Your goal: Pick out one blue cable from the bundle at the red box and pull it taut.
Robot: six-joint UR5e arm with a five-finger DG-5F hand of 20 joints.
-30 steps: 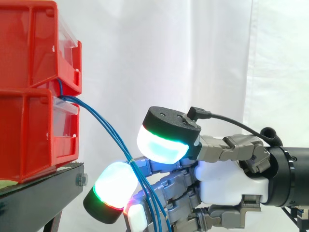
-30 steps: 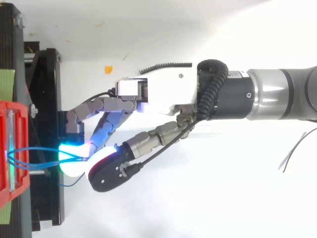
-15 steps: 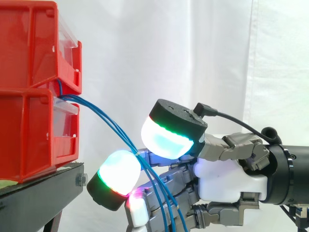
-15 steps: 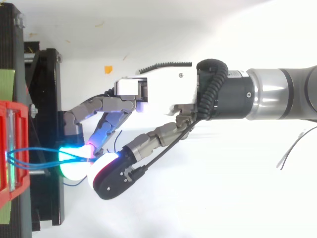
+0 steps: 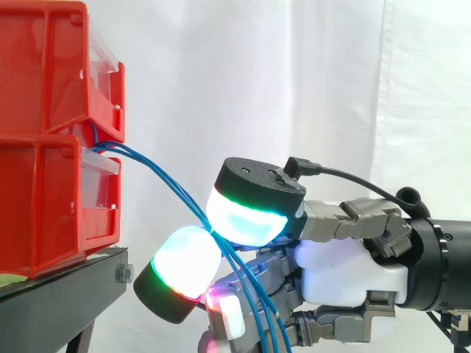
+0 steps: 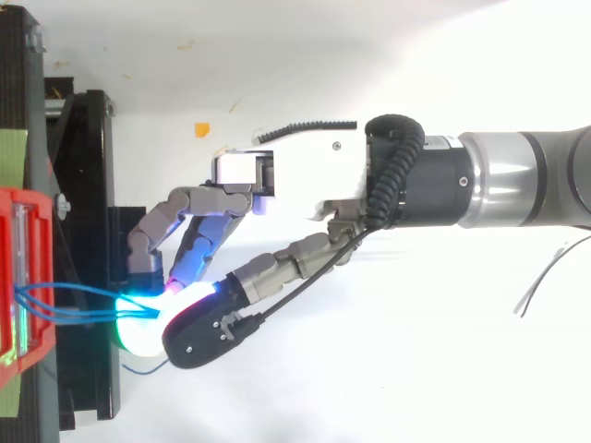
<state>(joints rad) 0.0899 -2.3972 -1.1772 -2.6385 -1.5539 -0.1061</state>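
Several thin blue cables leave the gap between two stacked red bins and slope down to the right. They pass between the glowing thumb pad and a glowing finger pad of my hand, then drop past the lower fingers. Thumb and finger are curled toward each other and pinch the strands where they cross. From above, the cables run from the red bin to the fingertips of the hand. A loose blue end curls below them.
The bins rest on a black stand at the left, in front of a white curtain. From above I see an orange mark on the white floor and thin grey wires at the right edge.
The thumb pad has closed onto the cables against the finger pad. In the top view the fingertips have shifted toward the bottom edge, dragging the cables with them.
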